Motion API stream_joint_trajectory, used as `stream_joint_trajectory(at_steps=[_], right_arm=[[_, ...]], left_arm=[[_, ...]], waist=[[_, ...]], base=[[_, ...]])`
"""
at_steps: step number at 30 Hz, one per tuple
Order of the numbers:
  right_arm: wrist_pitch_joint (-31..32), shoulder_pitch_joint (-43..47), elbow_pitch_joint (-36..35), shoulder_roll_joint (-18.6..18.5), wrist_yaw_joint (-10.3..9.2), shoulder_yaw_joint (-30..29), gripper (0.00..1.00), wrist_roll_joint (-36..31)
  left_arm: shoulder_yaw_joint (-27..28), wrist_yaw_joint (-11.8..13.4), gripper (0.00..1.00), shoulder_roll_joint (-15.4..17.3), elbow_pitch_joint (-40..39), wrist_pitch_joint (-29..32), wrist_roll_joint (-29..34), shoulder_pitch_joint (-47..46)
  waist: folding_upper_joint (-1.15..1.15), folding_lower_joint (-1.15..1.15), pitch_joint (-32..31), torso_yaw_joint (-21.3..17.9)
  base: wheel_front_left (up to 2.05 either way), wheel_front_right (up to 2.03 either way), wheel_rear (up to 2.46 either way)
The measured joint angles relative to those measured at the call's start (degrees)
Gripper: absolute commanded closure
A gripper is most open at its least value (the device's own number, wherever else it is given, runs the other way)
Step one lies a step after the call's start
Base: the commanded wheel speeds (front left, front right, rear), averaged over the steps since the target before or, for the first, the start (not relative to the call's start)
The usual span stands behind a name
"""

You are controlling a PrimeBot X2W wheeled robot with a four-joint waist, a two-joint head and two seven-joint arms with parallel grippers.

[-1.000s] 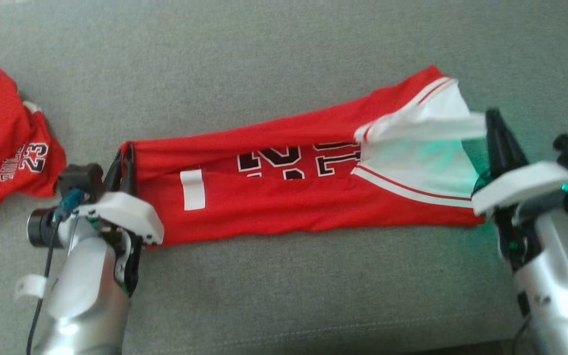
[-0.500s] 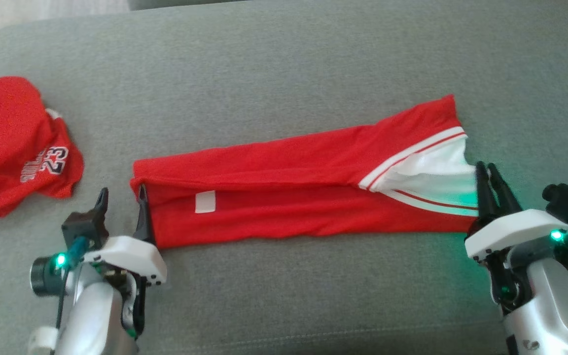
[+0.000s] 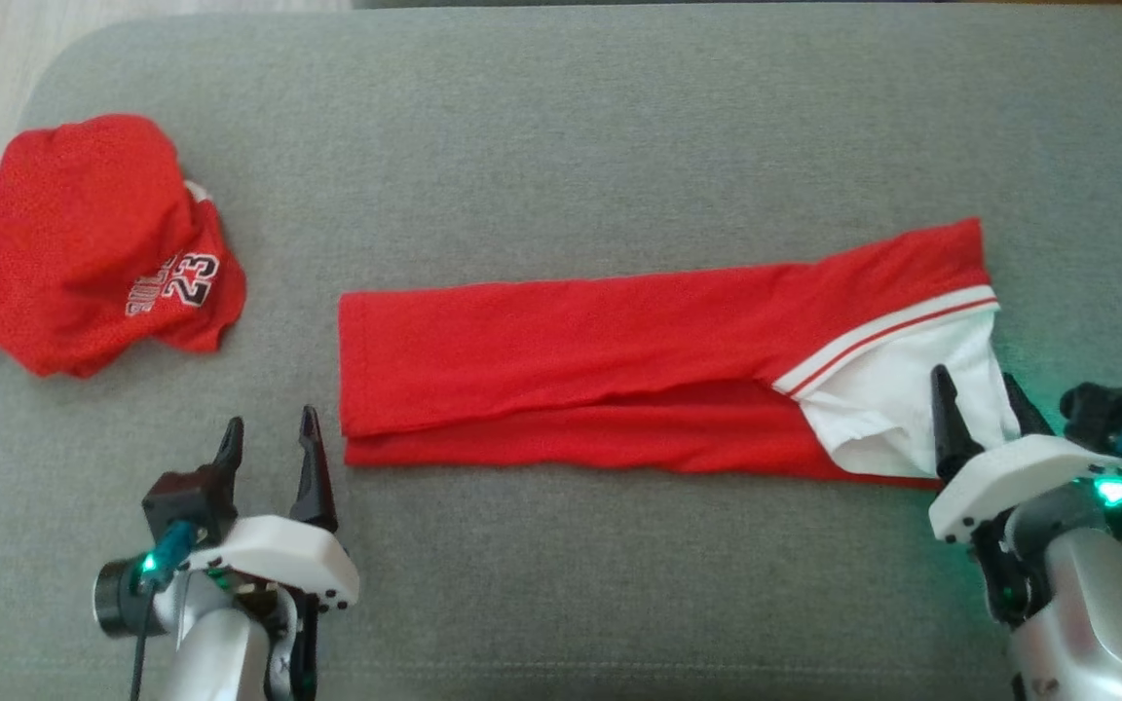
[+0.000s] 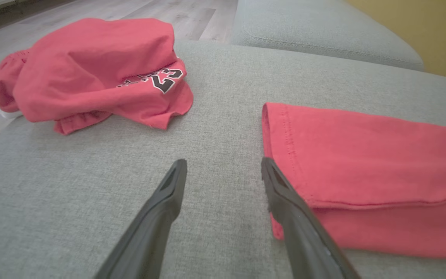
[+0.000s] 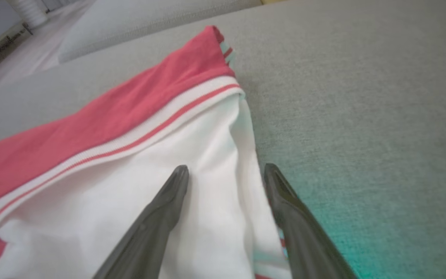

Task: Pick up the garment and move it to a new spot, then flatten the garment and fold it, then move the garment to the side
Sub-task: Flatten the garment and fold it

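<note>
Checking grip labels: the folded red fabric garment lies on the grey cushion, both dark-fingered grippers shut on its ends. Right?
No: the folded red garment lies on the grey cushion, but the left gripper and right gripper stand open; both wrist views show it.

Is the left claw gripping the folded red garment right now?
No, the left claw is open, bare grey cushion between its fingers, the folded garment beside it.

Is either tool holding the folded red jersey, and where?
Nothing is held. Left tool open beside the jersey; right tool open over its white end.
</note>
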Motion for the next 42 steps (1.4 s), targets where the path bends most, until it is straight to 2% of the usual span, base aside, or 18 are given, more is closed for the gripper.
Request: stream_joint_trajectory(at_steps=[6,7,8,15,18,22,25,29,35,36,42], right_arm=[[2.75,-2.89,4.20,0.00,-0.01,-0.22,0.01,-1.88],[2.90,-3.23,4.54,0.00,-0.01,-0.04,0.41,-1.64],[3.11,-3.44,4.76,0.00,-0.01,0.11,1.00,-0.88],[1.69,-4.19,5.24,0.11,0.00,1.90,1.00,4.05],[-0.53,-4.77,5.65,-0.29,0.00,-0.25,1.00,4.26],[-3.49,-7.03,6.24,-3.07,0.00,-4.39,1.00,3.74],[-4.47,-8.38,5.28,-3.57,-0.01,-4.60,1.00,3.26],[-4.47,-8.04,1.60,-1.41,-0.01,0.82,1.00,4.82],[0.43,-5.44,-6.59,0.97,-0.01,14.02,1.00,9.70],[0.43,-5.44,-6.59,0.97,-0.01,14.02,1.00,9.70],[4.79,-3.53,-11.26,2.09,-0.01,22.80,1.00,14.90]], left_arm=[[-1.52,0.71,0.00,-0.01,-0.23,0.00,-0.53,0.00],[-1.71,0.98,0.00,-0.05,-0.23,0.00,-0.65,0.00],[-1.77,0.99,0.00,-0.07,-0.24,0.00,-0.99,0.00],[-3.08,0.98,0.00,-0.05,-0.30,0.00,-1.97,-0.04],[-3.46,0.97,0.00,-0.04,-0.30,0.00,-1.98,-0.13],[-3.99,0.96,0.00,-0.04,-0.23,0.00,-2.00,-0.48],[-5.17,0.94,0.00,-0.03,0.12,0.00,-2.02,-0.81],[-5.73,0.96,0.00,-0.05,0.69,0.00,-2.63,-0.96],[-7.04,0.89,0.00,-0.08,1.14,0.00,-3.13,-0.83],[-7.04,0.89,0.00,-0.08,1.14,0.00,-3.13,-0.83],[-7.83,0.90,0.00,-0.01,1.53,0.01,-3.76,-0.01]], waist=[[0.00,0.00,0.56,1.35],[0.00,0.00,0.60,1.49],[0.00,0.00,0.63,1.58],[0.00,0.00,0.79,0.65],[0.00,0.00,0.90,-0.25],[0.00,0.00,0.89,-1.58],[0.00,0.00,0.60,-2.44],[0.00,0.00,-0.25,-3.03],[0.00,0.00,-1.88,-2.53],[0.00,0.00,-1.88,-2.53],[0.00,0.00,-2.30,0.42]], base=[[0.00,0.00,0.00],[0.00,0.00,0.00],[0.00,0.00,0.00],[0.00,0.00,0.00],[0.00,0.00,0.00],[0.00,0.00,0.00],[0.00,0.00,0.00],[0.00,0.00,0.00],[0.00,0.00,0.00],[0.00,0.00,0.00],[0.00,0.00,0.00]])
